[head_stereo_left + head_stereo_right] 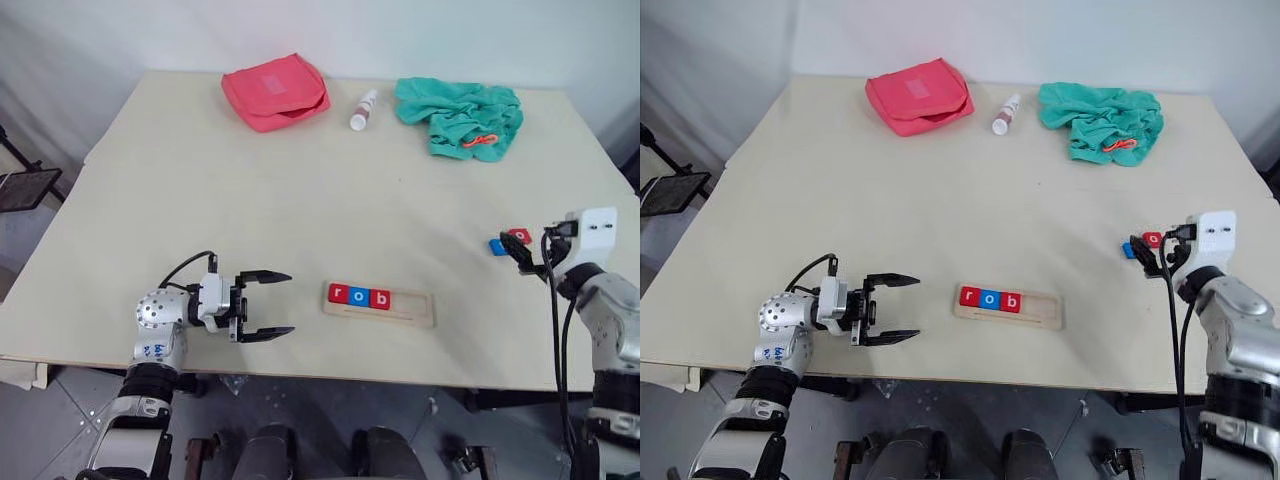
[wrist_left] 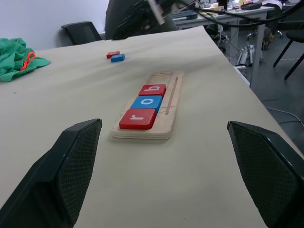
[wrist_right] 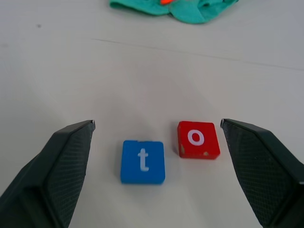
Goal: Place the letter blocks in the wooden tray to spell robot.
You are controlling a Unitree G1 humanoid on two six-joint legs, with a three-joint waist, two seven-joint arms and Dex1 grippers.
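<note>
right wrist view: right end effector [image 3: 156, 166] gapes wide over blue t [image 3: 143, 161] and red o [image 3: 198, 139], beyond the wooden tray [image 1: 380, 305]; left end effector [image 1: 268, 304] open beside the tray.

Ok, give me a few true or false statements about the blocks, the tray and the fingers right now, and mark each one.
1. The wooden tray holds three letter blocks, r, o, b. True.
2. The blue t block is already in the tray. False: it lies on the table beside the red o block.
3. The right gripper has open fingers facing those two blocks. True.
4. The left gripper holds a block. False: its fingers are open and empty.
</note>
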